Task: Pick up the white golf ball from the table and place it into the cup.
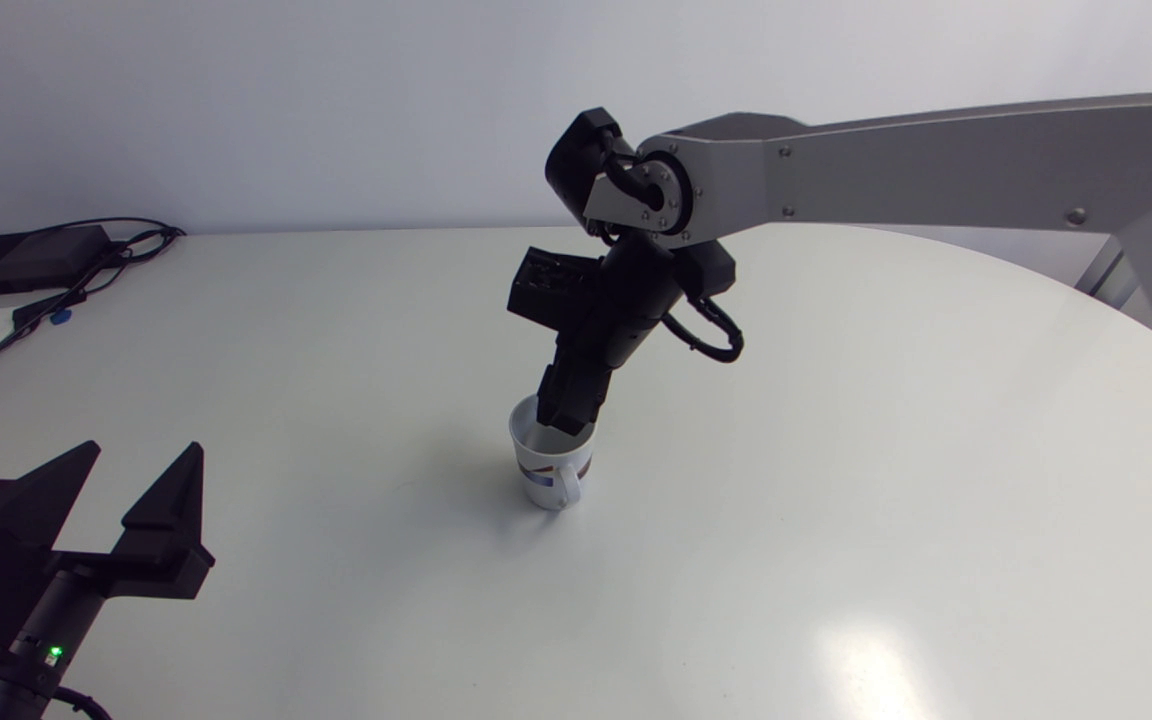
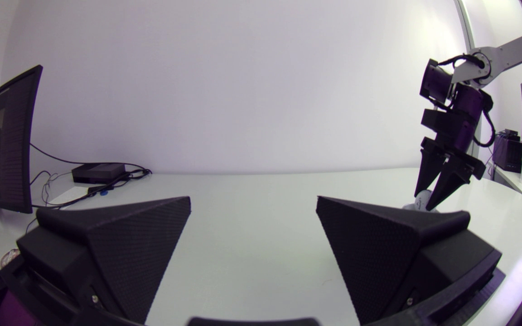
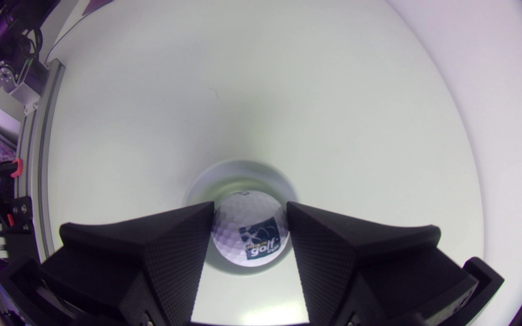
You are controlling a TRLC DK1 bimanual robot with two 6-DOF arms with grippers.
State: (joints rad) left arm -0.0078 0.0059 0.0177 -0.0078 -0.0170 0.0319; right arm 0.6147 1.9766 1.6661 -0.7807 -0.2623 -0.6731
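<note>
Right gripper [image 3: 249, 209]: fingers clamp white golf ball [image 3: 248, 228] at cup [image 1: 534, 462] mouth. Left gripper [image 1: 144, 448]: fingers wide, over desk [image 1: 836, 450].

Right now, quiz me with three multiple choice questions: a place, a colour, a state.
1. Where is the ball? A. on bare table B. between the right gripper's fingers, over the cup C. under the cup
2. The cup is mostly: A. red B. black C. white
3. The left gripper is: A. open, empty B. shut on the ball C. shut on the cup
Answers: 1 B, both fingers press the ball above the cup's mouth; 2 C, its wall is white; 3 A, its fingers stand apart with nothing between.
</note>
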